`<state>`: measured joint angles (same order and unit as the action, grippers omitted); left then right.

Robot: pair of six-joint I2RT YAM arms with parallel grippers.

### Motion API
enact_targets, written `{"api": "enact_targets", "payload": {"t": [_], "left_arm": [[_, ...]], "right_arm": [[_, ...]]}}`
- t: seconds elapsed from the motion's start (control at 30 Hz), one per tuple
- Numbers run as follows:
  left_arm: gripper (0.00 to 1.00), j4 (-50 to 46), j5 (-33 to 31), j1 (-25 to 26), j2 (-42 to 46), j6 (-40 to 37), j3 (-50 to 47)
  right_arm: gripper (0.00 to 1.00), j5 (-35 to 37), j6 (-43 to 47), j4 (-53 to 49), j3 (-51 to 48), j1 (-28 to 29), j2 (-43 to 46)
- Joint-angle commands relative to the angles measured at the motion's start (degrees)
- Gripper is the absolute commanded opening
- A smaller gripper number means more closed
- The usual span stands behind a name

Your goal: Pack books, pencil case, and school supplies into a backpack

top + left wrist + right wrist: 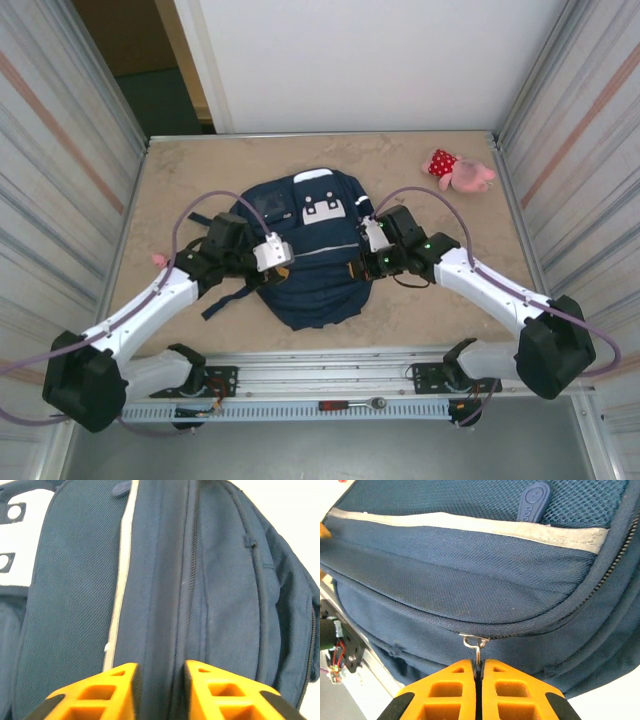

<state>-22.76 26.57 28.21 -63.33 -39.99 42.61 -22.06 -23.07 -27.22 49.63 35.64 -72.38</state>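
Observation:
The navy blue backpack (318, 270) lies flat in the middle of the table, white patches toward the far side. My left gripper (283, 258) is at its left side. In the left wrist view the gripper (161, 667) is open, orange fingers (117, 680) apart, with a dark zipper seam of the backpack (75, 605) running between them. My right gripper (365, 262) is at the bag's right edge. In the right wrist view that gripper (477, 664) is shut on a metal zipper pull (476, 642) of the backpack (470, 580). The books, pencil case and school supplies are out of view.
A pink plush toy (458, 170) in a red dotted dress lies at the far right of the table. Dark straps (228, 295) trail from the bag's left side toward the near edge. Corrugated walls close in on both sides. A ratchet tool (355, 404) rests on the front rail.

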Motion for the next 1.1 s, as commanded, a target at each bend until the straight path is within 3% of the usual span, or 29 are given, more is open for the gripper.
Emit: {"api": "enact_targets", "payload": {"t": [0.0, 0.1, 0.23, 0.57, 0.77, 0.93, 1.07], "left_arm": [[0.53, -1.72, -3.45, 1.37, 2.27, 4.08, 0.94], [0.66, -0.66, -10.07, 8.6, 1.2, 8.12, 3.53], [0.71, 2.86, -14.71, 16.06, -4.17, 8.21, 6.13], [0.7, 9.35, -11.89, 18.3, -16.28, 9.87, 10.55], [0.45, 10.89, -12.33, 17.97, -17.18, 8.88, 7.85], [0.12, 9.42, -10.23, 16.18, -15.66, 10.4, 5.65], [0.05, 8.72, -7.19, 14.42, -12.45, 9.64, 2.8]], "right_arm": [[0.0, 0.66, 1.32, -0.8, 1.26, 1.86, 0.28], [0.0, 0.74, 1.27, -0.55, 1.26, 2.5, 0.06], [0.0, 0.36, 1.62, -0.55, 1.47, 2.51, -0.44], [0.0, 0.09, 1.31, 0.25, 1.09, 2.58, -0.15], [0.0, -0.57, 0.38, 1.4, 0.47, 2.66, 0.21], [0.0, -0.26, -0.74, 2.94, -0.01, 3.92, -0.31], [0.0, -0.53, -1.23, 3.05, -0.58, 3.75, -0.25]]}}
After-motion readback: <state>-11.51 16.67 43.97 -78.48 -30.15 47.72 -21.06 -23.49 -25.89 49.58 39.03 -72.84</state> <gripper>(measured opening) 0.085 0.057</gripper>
